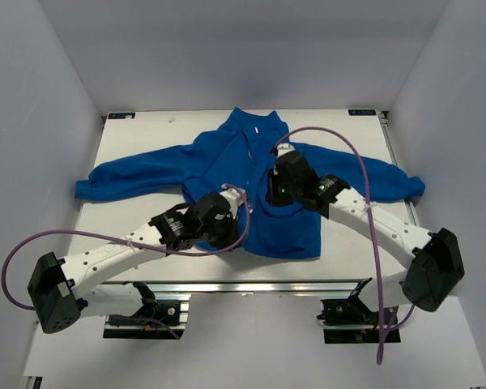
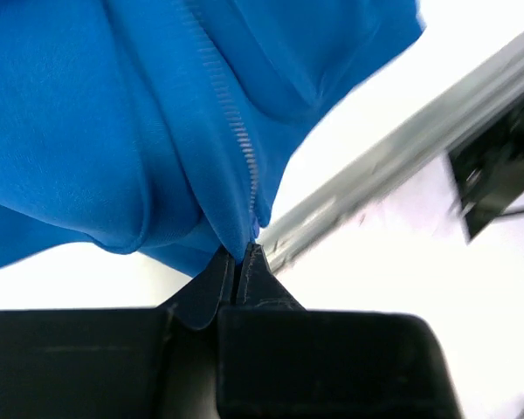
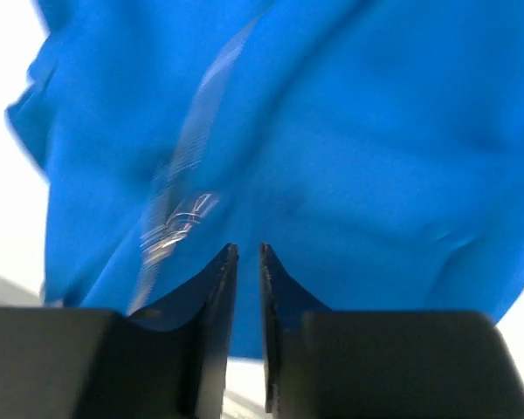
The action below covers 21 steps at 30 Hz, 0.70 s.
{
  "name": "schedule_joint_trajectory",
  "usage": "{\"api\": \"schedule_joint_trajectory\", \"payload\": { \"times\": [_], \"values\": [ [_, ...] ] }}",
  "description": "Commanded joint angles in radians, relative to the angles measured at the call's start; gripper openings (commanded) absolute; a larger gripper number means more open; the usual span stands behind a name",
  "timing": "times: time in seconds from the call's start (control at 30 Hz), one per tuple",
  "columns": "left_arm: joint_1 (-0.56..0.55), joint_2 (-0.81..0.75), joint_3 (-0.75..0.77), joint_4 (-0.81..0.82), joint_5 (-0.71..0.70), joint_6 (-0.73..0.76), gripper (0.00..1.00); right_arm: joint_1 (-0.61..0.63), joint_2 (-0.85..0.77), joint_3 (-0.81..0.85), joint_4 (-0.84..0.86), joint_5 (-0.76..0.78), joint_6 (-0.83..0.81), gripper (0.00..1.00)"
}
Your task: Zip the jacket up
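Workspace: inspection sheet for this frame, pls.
Surface: white table, jacket lying on it.
Job's things: blue jacket spread flat, sleeves out; zipper joined at the hem.
Clutter: nothing seen.
Grippers: left gripper, jaws shut on the jacket at the zipper's bottom end; right gripper over the front, jaws slightly apart, nothing seen between.
Cables: purple cable loops off each arm, the right one arching over the jacket.
Surroundings: white walls on three sides.

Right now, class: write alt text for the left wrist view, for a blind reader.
The left gripper, shut, pinches the blue jacket at the bottom end of its zipper. Beyond lie a white table and a metal rail.
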Motion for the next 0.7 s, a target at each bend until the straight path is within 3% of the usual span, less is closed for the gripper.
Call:
{"api": "schedule_joint_trajectory", "payload": {
  "times": [0.0,0.17,0.27,0.4,0.43,0.47,0.53,0.67],
  "values": [
    [-0.005,-0.026,-0.050,-0.098,0.106,-0.021,0.00,-0.052,0.061,0.077,0.143,0.159,0.010,0.00],
    [-0.004,-0.024,-0.084,-0.085,0.140,-0.041,0.00,-0.126,0.213,0.210,0.176,0.197,-0.030,0.00],
    [-0.005,-0.024,-0.095,-0.073,0.128,-0.060,0.00,-0.138,0.282,0.249,0.170,0.061,-0.140,0.00],
    [-0.005,-0.029,-0.102,-0.067,0.089,-0.083,0.00,-0.134,0.131,0.026,0.302,-0.233,-0.317,0.00],
    [-0.005,-0.033,-0.101,-0.062,0.085,-0.093,0.00,-0.134,0.096,-0.074,0.310,-0.393,-0.407,0.00],
    [-0.005,-0.037,-0.099,-0.062,0.082,-0.093,0.00,-0.134,0.025,-0.123,0.320,-0.458,-0.447,0.00],
    [-0.004,-0.047,-0.081,-0.075,0.074,-0.095,0.00,-0.118,-0.035,-0.209,0.363,-0.504,-0.458,0.15],
    [-0.004,-0.064,-0.043,-0.113,0.043,-0.096,0.00,-0.098,-0.121,-0.315,0.342,-0.511,-0.452,0.26]
  ]
}}
